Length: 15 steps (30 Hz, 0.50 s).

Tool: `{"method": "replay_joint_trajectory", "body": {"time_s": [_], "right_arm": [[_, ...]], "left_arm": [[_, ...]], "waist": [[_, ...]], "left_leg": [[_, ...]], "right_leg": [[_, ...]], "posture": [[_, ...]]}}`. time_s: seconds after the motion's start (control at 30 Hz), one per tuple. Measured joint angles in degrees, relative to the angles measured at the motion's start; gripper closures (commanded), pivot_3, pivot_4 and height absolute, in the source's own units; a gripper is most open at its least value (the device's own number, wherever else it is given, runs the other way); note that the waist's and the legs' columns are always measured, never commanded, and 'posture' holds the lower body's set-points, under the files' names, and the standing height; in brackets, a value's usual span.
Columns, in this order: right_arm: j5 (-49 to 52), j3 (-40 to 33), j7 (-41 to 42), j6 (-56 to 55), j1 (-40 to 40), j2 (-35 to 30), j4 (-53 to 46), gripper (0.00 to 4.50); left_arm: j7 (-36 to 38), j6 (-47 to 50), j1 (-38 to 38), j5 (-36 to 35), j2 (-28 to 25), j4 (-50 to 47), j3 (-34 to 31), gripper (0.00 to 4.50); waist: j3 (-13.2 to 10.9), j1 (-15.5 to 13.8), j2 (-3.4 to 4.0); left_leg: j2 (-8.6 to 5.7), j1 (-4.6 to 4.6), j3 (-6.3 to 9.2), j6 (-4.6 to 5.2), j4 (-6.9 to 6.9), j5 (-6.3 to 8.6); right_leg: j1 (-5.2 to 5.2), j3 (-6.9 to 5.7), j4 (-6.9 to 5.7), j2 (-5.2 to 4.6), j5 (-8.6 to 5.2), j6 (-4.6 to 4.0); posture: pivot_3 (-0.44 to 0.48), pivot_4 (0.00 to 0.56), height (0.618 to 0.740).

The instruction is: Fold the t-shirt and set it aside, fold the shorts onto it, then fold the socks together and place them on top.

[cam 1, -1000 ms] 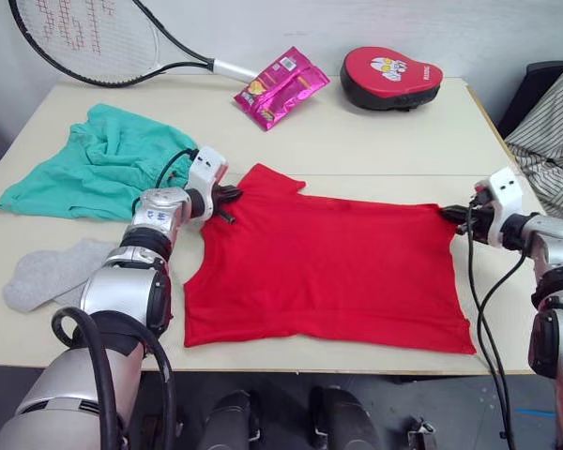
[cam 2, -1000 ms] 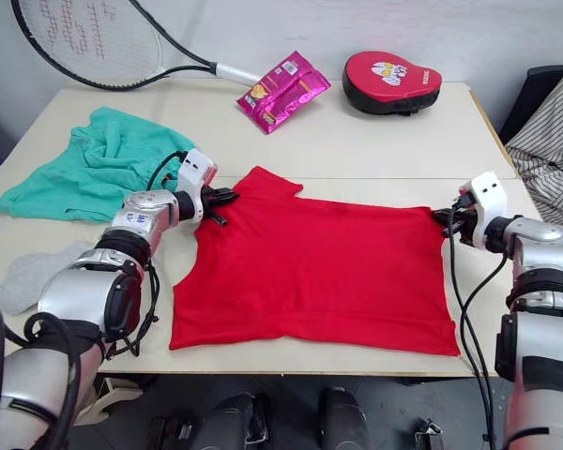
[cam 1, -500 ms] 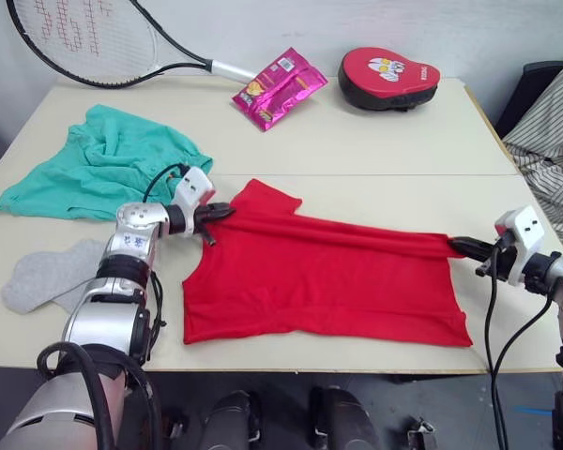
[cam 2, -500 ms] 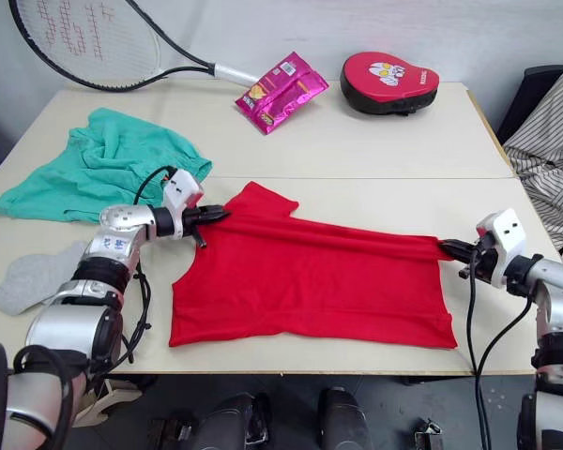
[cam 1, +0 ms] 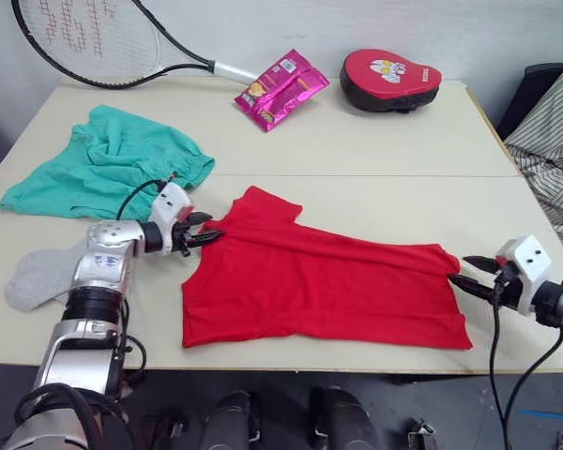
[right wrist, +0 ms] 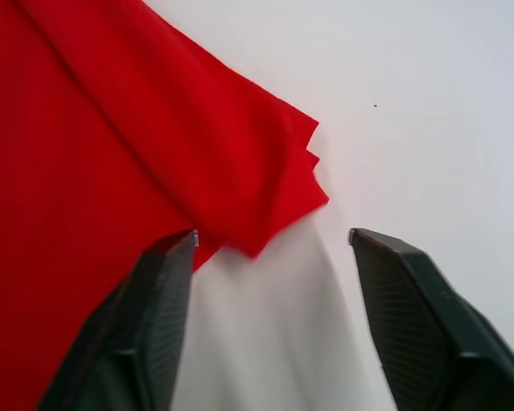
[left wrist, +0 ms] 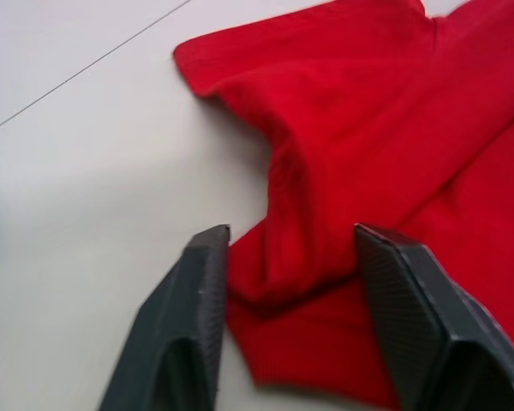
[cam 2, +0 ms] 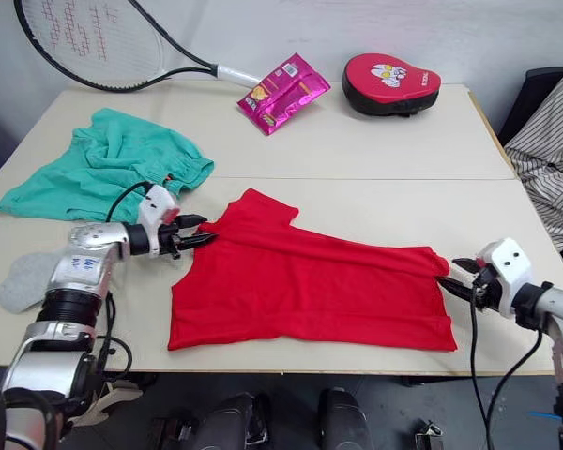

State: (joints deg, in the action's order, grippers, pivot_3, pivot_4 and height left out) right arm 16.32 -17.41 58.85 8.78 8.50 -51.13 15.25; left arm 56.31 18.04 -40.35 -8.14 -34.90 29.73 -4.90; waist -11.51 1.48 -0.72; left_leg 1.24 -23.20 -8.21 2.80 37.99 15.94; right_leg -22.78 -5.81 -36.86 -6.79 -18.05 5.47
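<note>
In the left eye view, the t-shirt (cam 1: 324, 291) lies in the middle of the table (cam 1: 375, 159), its far edge folded over. The shorts (cam 1: 113, 169) sit at upper left. The socks (cam 1: 42, 272) at left are partly hidden by the arm.

In the left wrist view, the left gripper (left wrist: 284, 248) is open around a shirt fold.

In the right wrist view, the right gripper (right wrist: 272, 238) is open, and the shirt's corner lies between its fingers, cut off at the frame's left edge.

Red t-shirt (cam 1: 324, 291), teal-green shorts (cam 1: 108, 169), light-grey socks (cam 1: 42, 272)
</note>
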Motion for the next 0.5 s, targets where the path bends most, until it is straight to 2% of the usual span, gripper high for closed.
{"method": "replay_joint_trajectory", "body": {"time_s": [0.03,0.1,0.2,0.3,0.5], "right_arm": [[0.5,-0.2,0.7,0.4,0.2,-0.9,-0.8,0.41],[1.0,-0.3,2.3,1.1,0.7,-2.5,-1.5,0.40],[0.9,0.1,4.5,1.0,1.7,-3.8,-0.2,0.40],[0.9,0.1,6.0,1.6,3.4,-5.5,3.9,0.40],[1.1,0.1,4.8,5.9,7.9,-5.8,8.0,0.40]], "left_arm": [[0.4,3.9,-0.2,-1.8,-1.1,-2.0,-1.2,0.72],[1.5,9.8,-0.9,-4.5,-3.2,-5.7,-2.2,0.09],[1.8,15.1,-1.5,-6.5,-3.8,-9.9,-1.8,0.03],[-0.4,18.1,-2.4,-6.5,-1.5,-11.0,0.2,0.03],[-1.4,15.3,-6.0,-4.1,2.5,-5.5,6.3,0.03]], "waist": [[0.0,0.0,0.00],[0.0,0.0,0.00],[0.0,-0.4,0.00],[0.0,-1.2,0.00],[0.0,-1.4,0.00]], "left_leg": [[0.00,0.01,0.01,0.00,0.00,0.00],[0.00,0.03,0.04,0.00,0.01,0.00],[-0.04,0.03,0.06,0.02,0.04,0.00],[-0.06,0.04,0.05,0.06,0.11,0.02],[-0.04,0.03,0.02,0.06,0.15,0.02]], "right_leg": [[0.01,0.02,-0.01,0.00,0.00,0.00],[0.08,0.03,0.01,0.01,0.00,0.00],[0.14,0.02,0.03,0.00,0.00,0.00],[0.15,0.02,0.03,0.00,0.00,0.00],[0.13,-0.01,0.05,0.03,0.00,0.00]], "posture": [[0.000,0.150,0.740],[0.000,0.150,0.740],[0.000,0.150,0.740],[0.000,0.150,0.740],[0.000,0.150,0.740]]}}
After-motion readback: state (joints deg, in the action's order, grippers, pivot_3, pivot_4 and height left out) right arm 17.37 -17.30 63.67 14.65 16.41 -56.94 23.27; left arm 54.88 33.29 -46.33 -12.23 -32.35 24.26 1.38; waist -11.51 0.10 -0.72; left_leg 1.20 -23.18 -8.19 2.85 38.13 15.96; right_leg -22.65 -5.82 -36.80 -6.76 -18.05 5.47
